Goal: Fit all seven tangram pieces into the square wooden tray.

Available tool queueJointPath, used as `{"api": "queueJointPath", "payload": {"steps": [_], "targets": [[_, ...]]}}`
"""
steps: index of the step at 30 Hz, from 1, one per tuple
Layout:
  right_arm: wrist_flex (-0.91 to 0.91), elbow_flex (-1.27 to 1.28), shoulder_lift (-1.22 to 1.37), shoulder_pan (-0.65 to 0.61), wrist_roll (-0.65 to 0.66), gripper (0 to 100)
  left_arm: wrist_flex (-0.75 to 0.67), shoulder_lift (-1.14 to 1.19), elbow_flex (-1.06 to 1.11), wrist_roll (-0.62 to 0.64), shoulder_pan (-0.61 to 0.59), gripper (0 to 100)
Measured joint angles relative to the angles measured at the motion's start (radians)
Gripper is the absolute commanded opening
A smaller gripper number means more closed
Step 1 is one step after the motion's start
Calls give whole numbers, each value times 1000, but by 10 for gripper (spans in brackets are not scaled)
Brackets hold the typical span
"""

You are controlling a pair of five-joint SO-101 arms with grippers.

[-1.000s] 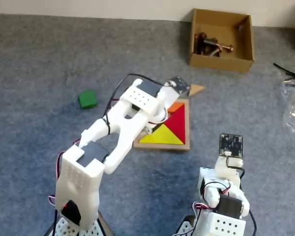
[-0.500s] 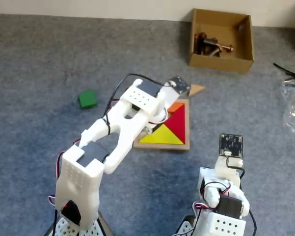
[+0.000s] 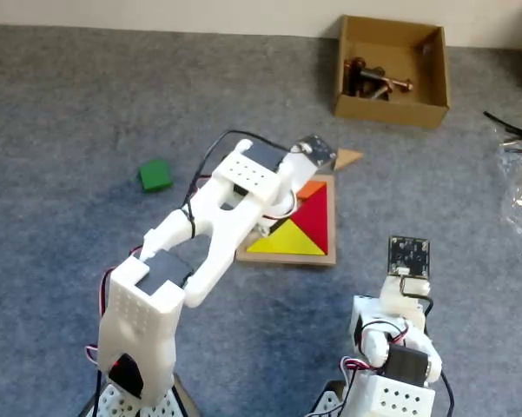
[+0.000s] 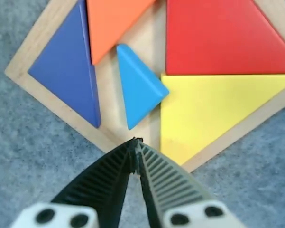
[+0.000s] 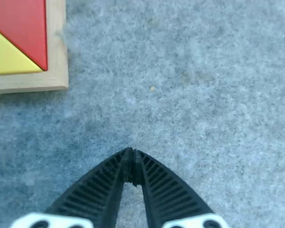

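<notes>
From above, the square wooden tray sits just right of the frame's centre on the grey carpet, with the left arm stretched across its left half. A red piece, a yellow piece and an orange piece show inside it. A green piece lies well apart at centre left, and a tan triangle lies just beyond the tray's upper right corner. The right arm stands at lower right, and a cardboard box at upper right.

In the left wrist view, the left gripper is pressed closed on nothing (its tips meet at a point). It is over the tray's edge, with a light blue triangle just ahead of the tips and a dark blue triangle beside that.

In the right wrist view, the right gripper is likewise closed and empty over carpet, with the tray's corner well ahead of it.
</notes>
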Motion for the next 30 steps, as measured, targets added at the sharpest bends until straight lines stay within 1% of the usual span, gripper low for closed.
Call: {"api": "queueJointPath", "payload": {"steps": [16,21,30], "targets": [[0,0,0,0,0,9,0,0,0,0,0,5],[0,0,0,0,0,9,-29,0,0,0,0,5],[0,0,0,0,0,9,-35,0,0,0,0,5]]}}
